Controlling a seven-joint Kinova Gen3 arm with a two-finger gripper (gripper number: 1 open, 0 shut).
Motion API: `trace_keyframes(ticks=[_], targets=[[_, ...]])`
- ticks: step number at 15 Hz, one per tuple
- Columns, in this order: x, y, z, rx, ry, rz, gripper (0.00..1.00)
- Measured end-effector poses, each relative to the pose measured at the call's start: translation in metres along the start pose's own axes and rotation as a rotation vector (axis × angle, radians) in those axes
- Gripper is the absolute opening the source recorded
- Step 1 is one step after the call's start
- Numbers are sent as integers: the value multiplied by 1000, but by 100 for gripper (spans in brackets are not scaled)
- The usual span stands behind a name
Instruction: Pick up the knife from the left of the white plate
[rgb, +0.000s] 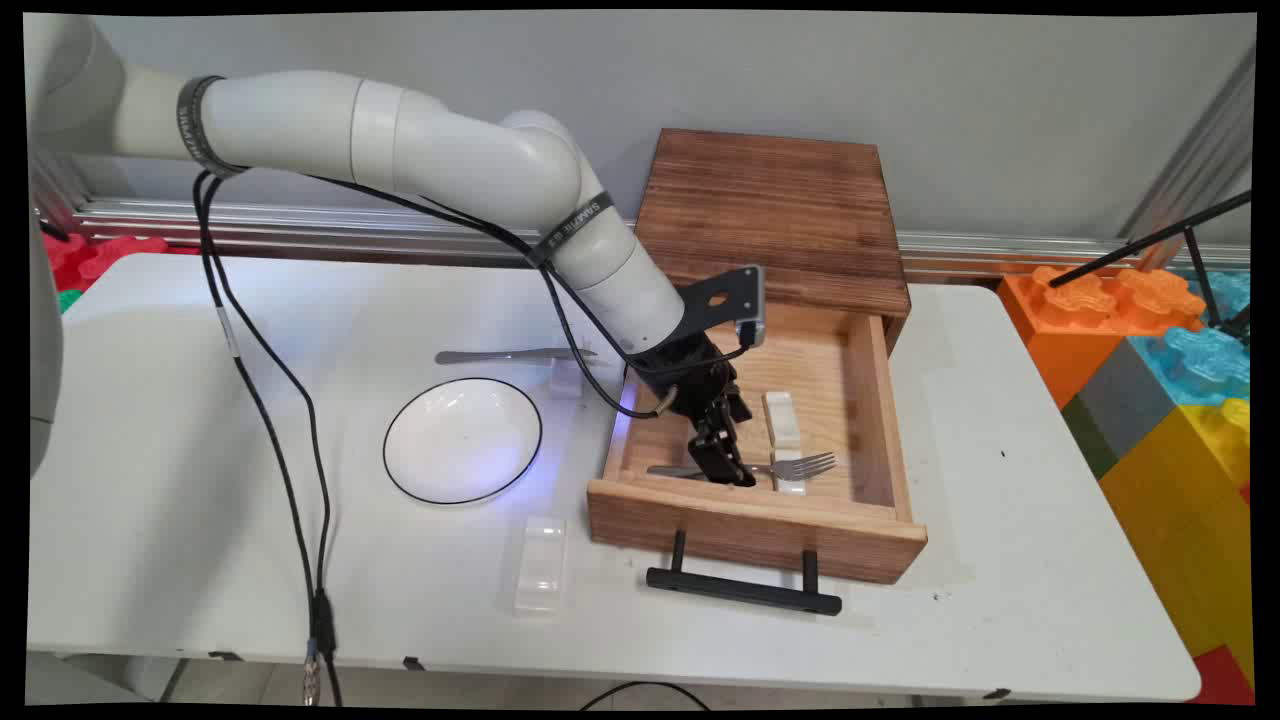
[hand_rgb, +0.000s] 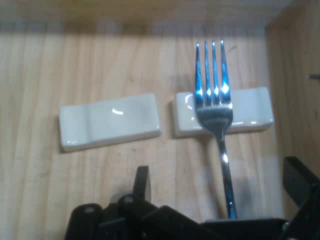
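We find the fork (hand_rgb: 216, 112) inside the open wooden drawer (rgb: 870, 420), near its front wall, with its neck resting across a white ceramic rest (hand_rgb: 252, 116). We judge it light, rigid and slippery polished metal; the narrow handle offers the practical hold, taken across its width. Its long axis runs parallel to the drawer front, tines toward the drawer's right wall and handle toward the left. The gripper (rgb: 722, 465) straddles the handle, one finger (hand_rgb: 142, 182) on either side, spread apart and not clamped. A second white rest (hand_rgb: 110, 122) lies just beside the first, apart from the fork. Outside the drawer, on the white table (rgb: 150, 480), we see a white plate (rgb: 462, 440), a knife (rgb: 505, 355) and a clear plastic box (rgb: 540, 565).
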Motion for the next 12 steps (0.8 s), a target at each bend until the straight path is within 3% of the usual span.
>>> trace_keyframes(ticks=[4,12], targets=[[10,-6,-13,16,23,21,100],[32,-14,-51,10,35,63,100]])
